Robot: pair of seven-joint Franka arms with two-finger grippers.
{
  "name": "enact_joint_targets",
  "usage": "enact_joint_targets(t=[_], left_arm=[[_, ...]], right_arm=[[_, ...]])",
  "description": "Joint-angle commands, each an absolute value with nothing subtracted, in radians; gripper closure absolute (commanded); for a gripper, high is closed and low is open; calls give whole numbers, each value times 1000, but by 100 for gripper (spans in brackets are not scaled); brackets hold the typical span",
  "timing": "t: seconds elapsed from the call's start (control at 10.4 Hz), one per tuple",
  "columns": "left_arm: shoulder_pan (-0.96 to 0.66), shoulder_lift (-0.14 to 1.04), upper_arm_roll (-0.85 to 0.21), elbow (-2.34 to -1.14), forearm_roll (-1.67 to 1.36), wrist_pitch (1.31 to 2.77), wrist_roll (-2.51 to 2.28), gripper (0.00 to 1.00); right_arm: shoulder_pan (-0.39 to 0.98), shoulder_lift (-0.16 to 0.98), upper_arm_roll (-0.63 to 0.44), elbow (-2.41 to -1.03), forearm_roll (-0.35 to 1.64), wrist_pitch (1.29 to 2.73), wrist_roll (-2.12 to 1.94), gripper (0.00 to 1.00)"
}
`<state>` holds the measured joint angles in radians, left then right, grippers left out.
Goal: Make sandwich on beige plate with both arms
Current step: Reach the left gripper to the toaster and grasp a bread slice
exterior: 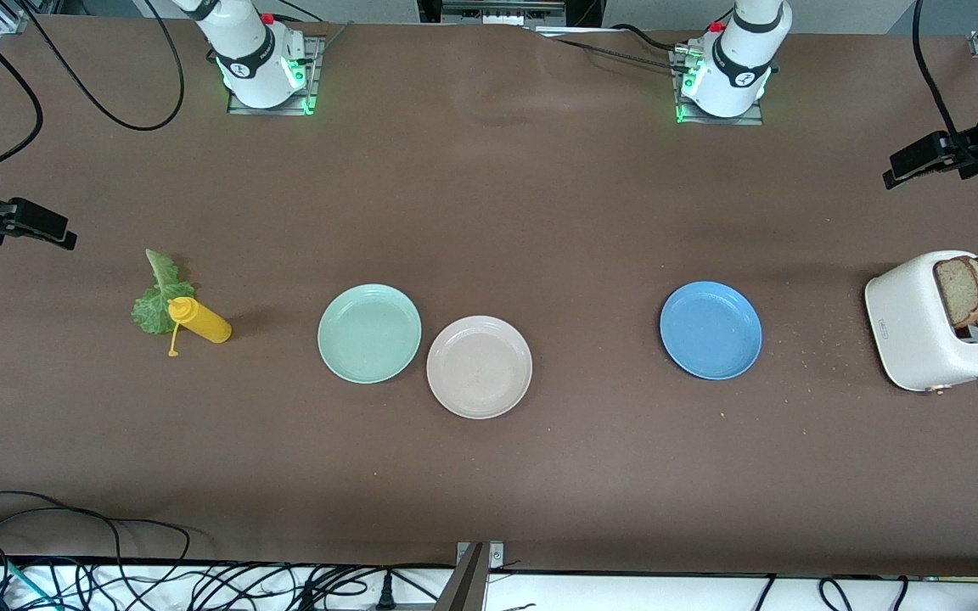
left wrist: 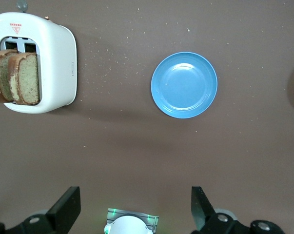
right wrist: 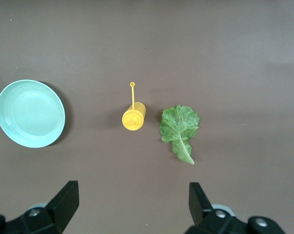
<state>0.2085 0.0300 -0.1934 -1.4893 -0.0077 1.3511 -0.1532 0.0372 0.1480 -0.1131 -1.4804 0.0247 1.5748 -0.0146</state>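
The beige plate [exterior: 479, 367] lies bare near the table's middle, close to the mint-green plate [exterior: 369, 333]. Two brown bread slices [exterior: 977, 291] [left wrist: 15, 78] stand in a white toaster [exterior: 922, 331] at the left arm's end. A green lettuce leaf [exterior: 158, 293] [right wrist: 180, 126] lies flat at the right arm's end. My left gripper [left wrist: 135, 197] [exterior: 895, 174] hangs open and high over the table by the toaster, holding nothing. My right gripper [right wrist: 133, 195] [exterior: 63, 238] is open too, high over the table by the lettuce, with nothing between its fingers.
A yellow squeeze bottle [exterior: 199, 319] [right wrist: 133, 117] stands beside the lettuce, its cap dangling. A blue plate [exterior: 711, 329] [left wrist: 184, 85] sits between the beige plate and the toaster [left wrist: 54, 63]. Crumbs dot the cloth near the toaster. Cables run along the table's front edge.
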Motion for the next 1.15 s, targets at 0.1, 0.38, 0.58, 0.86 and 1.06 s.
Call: enact_joint_targets(t=[0.1,0.38,0.58,0.86,1.06], left_arm=[[233,69,-181,-1465,20,1336,-144,0],[247,158,-178,-1466,133,1339,-149,0],[250,164,-176,-1473,184,1338,-146,0],[293,210,-178,-1470,288,1345,-115,0],[299,257,-179,-1473,319,1356,-77,0]], right_arm=[[31,140,-109,-1489,40,1566,-28,0],[35,140,-106,-1488,40,1568,-20,0],[34,140,-106,-1488,40,1566,-24,0],[34,140,-106,-1489,40,1566,-20,0],[35,140,-106,-1489,40,1566,-17,0]])
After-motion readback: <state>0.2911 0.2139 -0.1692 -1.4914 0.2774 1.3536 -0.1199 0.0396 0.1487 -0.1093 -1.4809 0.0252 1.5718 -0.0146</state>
